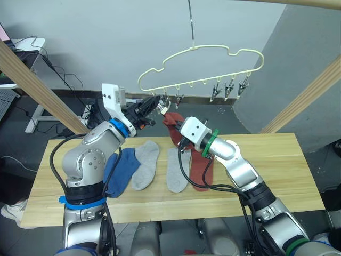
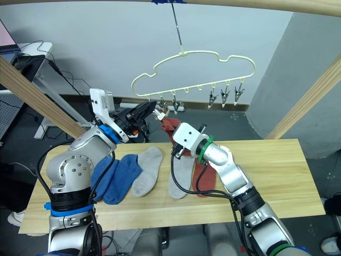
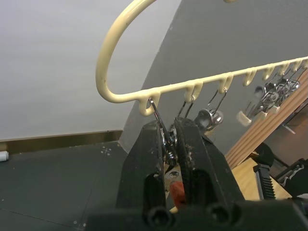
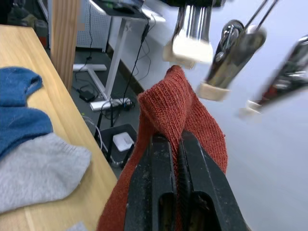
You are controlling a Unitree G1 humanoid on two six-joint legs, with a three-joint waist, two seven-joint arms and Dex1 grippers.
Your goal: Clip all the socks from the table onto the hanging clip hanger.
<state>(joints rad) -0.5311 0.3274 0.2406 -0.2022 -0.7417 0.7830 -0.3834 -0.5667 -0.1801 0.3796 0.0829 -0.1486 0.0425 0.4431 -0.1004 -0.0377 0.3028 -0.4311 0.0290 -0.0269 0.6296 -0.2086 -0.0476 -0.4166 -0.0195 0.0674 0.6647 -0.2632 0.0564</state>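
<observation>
The socks are found mostly on the table (image 1: pixel 277 160): two blue socks (image 1: pixel 120 170) at about 8 o'clock of the scene's centre, two grey socks (image 1: pixel 146 165) just beside them, and one rust sock (image 1: pixel 201 170) lying flat. The left gripper (image 1: pixel 156 105) is clamped on the leftmost clip (image 3: pixel 166 139) of the clip hanger (image 1: pixel 200 66), apparently to squeeze it open. The right gripper (image 1: pixel 178 140) is closed on a raised rust sock (image 4: pixel 180 110), whose edge is presented just below that clip for insertion.
</observation>
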